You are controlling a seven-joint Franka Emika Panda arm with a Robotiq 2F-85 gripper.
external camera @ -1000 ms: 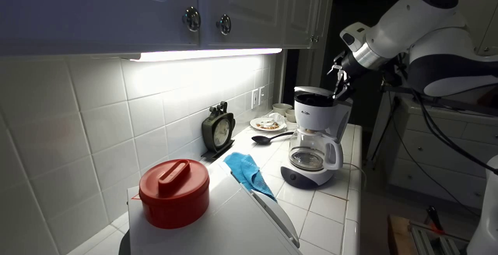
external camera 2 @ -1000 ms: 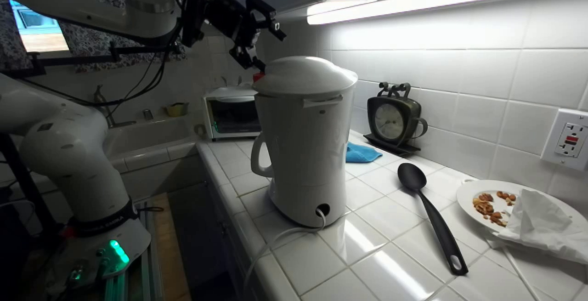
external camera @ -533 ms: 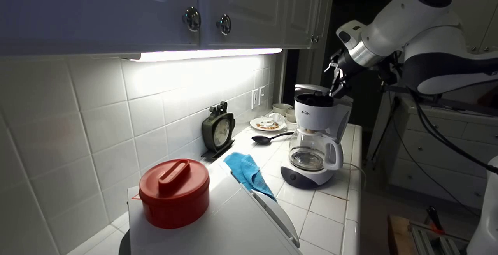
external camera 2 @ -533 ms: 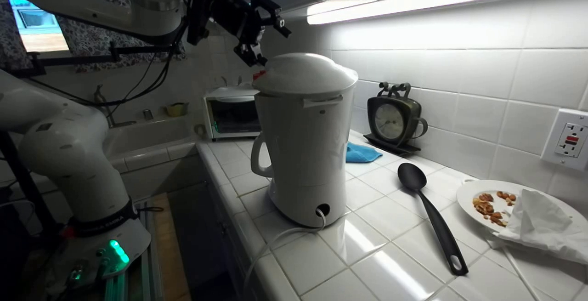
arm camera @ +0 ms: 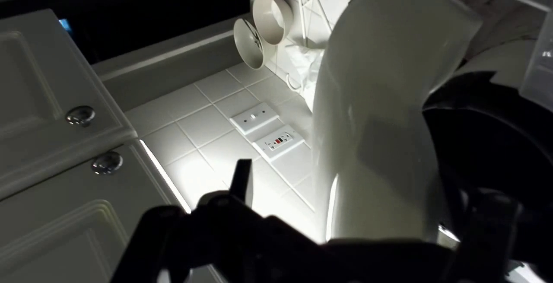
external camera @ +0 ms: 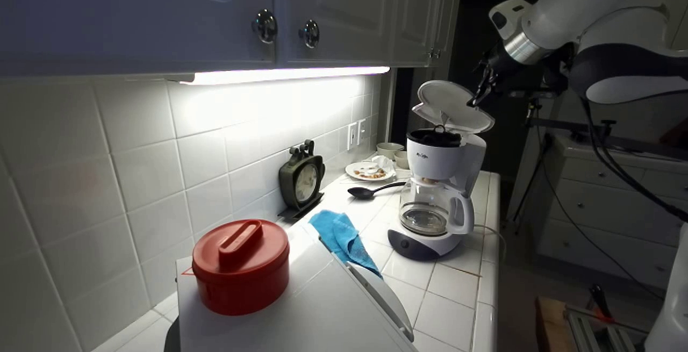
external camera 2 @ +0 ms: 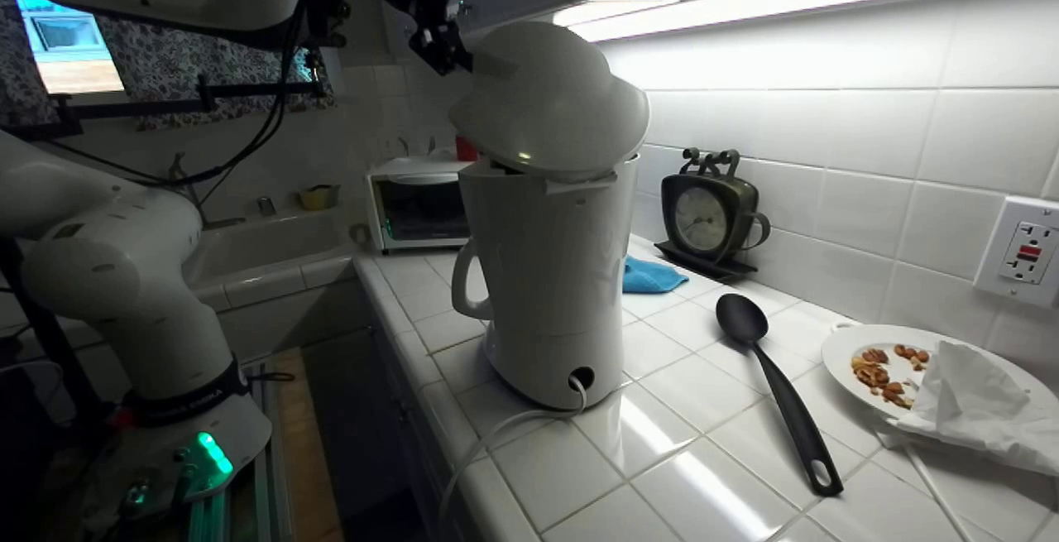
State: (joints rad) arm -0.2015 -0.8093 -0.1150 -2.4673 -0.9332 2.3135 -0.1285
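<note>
Coffee maker lid [external camera: 454,106] stands tilted part-way up atop its white coffee maker [external camera 2: 550,277] on the worktop [external camera 2: 596,496]. End effector [external camera 2: 484,25] spread wide, clamping nothing; lower fingertip [external camera 2: 453,55] at lid rim. Step in hand looks like levering the lid; next move likely calls for steady pressure there. Contact hard to make out; brew basket [external camera: 424,137] dark inside; end effector's top cut off in an exterior view.

Kitchen, overhead cabinets [external camera: 349,19], tiled counter [external camera 2: 596,505], coffee maker [external camera 2: 554,265], toaster oven [external camera 2: 424,204], sink [external camera 2: 273,246]
</note>
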